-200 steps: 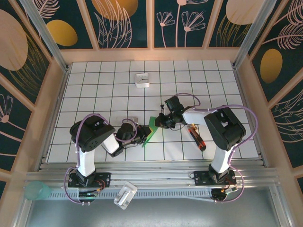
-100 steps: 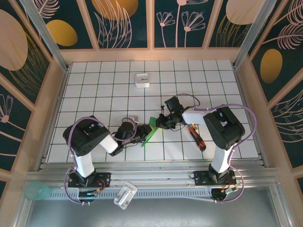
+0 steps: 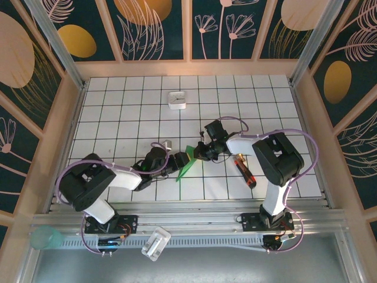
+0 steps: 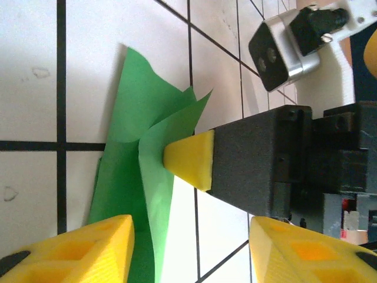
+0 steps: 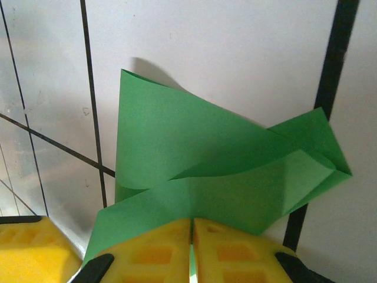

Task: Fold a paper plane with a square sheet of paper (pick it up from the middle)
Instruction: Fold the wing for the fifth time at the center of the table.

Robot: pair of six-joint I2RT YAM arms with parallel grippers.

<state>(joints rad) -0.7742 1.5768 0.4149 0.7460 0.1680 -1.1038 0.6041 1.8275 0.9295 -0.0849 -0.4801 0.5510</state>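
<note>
Right end effector [image 5: 192, 239] is clamped tight on the green paper sheet [image 5: 194, 153], yellow pads pressed together with the near edge of the sheet pinched between them. The sheet fans out just ahead of those fingertips, already creased into layered flaps. Over on the other side, the left end effector [image 4: 189, 244] stands with its jaws apart and grips nothing. The paper's lower part sits just inside its left pad, and the right end effector's yellow tip pokes in between from ahead.

From the top camera the paper reads as a narrow green wedge wedged between the two end effectors, its long axis running diagonally from the right end effector's tip down toward the left one's. At the right wrist, the creased, pointed corner aims away to that end effector's right. Whether the far edge rests on the white tiled counter [image 3: 118, 124] or hangs just above it, I can't tell.

This thing is featherlight, thin and floppy; the loose flaps bow and curl. It'll crease wherever it's squeezed and can slide out of a shallow pinch, so the best hold looks to be on the doubled layers along a fold, not a single loose flap.
</note>
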